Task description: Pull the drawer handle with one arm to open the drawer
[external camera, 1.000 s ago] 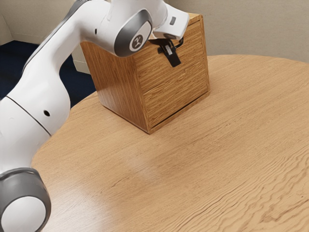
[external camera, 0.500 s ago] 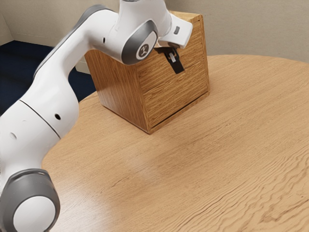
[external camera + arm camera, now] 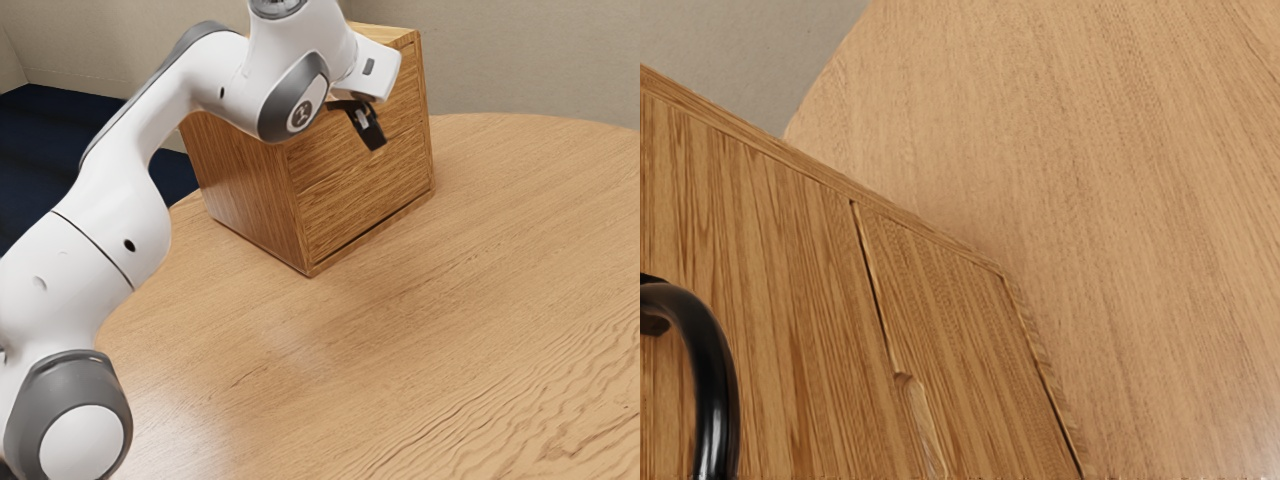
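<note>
A wooden cabinet (image 3: 340,190) stands at the back of the round wooden table (image 3: 450,330), its drawer fronts facing the exterior view's right. My black gripper (image 3: 368,130) hangs against the upper drawer front (image 3: 405,80), near the seam above the lower front (image 3: 360,200). In the wrist view a black curved handle (image 3: 708,380) arches off the drawer front close beside my hand, off to one side of it. A thin seam (image 3: 875,290) and a small wooden nub (image 3: 915,405) mark the neighbouring front. Both fronts sit flush with the cabinet.
The table (image 3: 1120,200) spreads wide in front of the cabinet with nothing on it. My white arm (image 3: 150,200) crosses over the cabinet's upper left corner. A beige wall (image 3: 520,50) lies behind and dark blue floor (image 3: 40,130) at the exterior view's left.
My arm has swung toward the exterior view's right, carrying the gripper a little further across the upper drawer front. The cabinet and drawers have not moved.
</note>
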Robot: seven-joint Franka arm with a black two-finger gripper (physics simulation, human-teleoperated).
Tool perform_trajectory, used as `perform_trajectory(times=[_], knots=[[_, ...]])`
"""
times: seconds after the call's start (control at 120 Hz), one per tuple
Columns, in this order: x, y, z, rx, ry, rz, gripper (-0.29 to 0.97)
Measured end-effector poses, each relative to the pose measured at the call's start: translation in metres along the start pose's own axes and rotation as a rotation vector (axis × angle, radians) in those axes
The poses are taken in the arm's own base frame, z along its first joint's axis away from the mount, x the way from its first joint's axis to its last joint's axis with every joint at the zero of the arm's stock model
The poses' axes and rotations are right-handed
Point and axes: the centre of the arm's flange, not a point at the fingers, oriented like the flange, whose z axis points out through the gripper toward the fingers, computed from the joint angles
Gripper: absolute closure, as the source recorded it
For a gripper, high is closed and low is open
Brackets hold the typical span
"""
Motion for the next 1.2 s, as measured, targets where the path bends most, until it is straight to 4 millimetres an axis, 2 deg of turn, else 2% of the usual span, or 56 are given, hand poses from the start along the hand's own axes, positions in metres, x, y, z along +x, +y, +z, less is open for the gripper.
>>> perform_trajectory(times=[0.208, 0.642, 0.808, 0.933, 1.2], knots=[[-0.012, -0.012, 0.007, 0.025, -0.012, -0.005, 0.00], [-0.013, -0.006, 0.020, 0.011, -0.019, 0.003, -0.01], [-0.012, -0.005, 0.021, 0.008, -0.018, 0.004, -0.04], [-0.009, -0.001, 0.021, 0.003, -0.013, 0.006, 0.00], [-0.006, 0.001, 0.018, 0.002, -0.006, 0.005, 0.00]])
